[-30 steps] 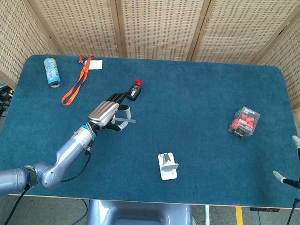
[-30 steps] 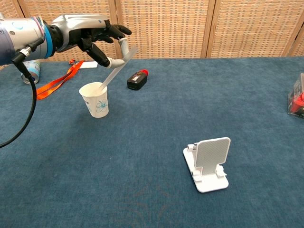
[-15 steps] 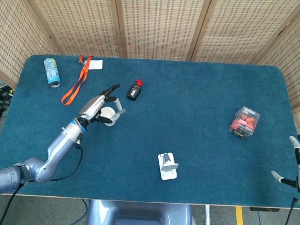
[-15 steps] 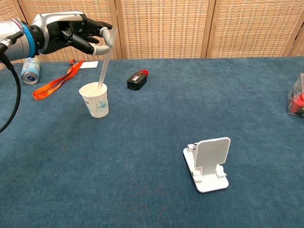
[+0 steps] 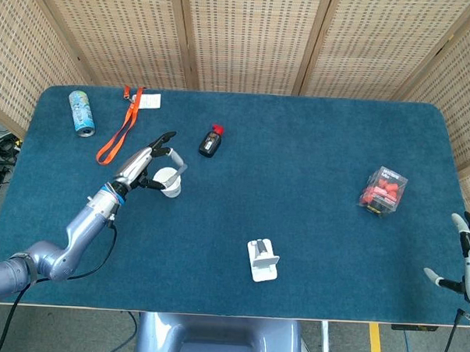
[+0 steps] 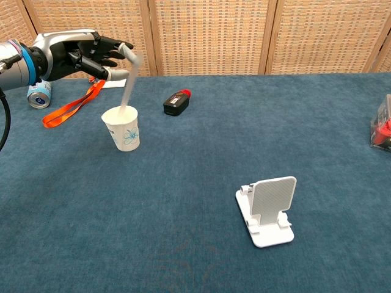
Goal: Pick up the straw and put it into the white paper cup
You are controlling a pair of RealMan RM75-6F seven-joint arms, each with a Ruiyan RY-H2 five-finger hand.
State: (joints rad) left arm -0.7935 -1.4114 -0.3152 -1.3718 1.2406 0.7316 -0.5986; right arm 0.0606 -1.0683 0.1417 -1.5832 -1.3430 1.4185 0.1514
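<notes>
Woven cane screens behind, and a blue-carpeted table [image 5: 314, 140] out front. The left robot hand [image 6: 82, 55] hangs over the white paper cup [image 6: 122, 129], fingers pinching the top of the straw [image 6: 128, 85]. The straw's lower end sits inside the cup, the shaft leaning up toward that hand. Over at the right edge, the right robot hand [image 5: 461, 264] shows only partly, fingers spread, gripping nothing. Around the cup: a small black bottle with a red cap [image 6: 176, 102] just beyond it, an orange lanyard [image 6: 70, 107] and a drinks can [image 6: 38, 94] to the left. A white phone stand [image 6: 269, 210] stands nearer the front, and a clear box of red pieces [image 5: 385, 190] sits far right.
</notes>
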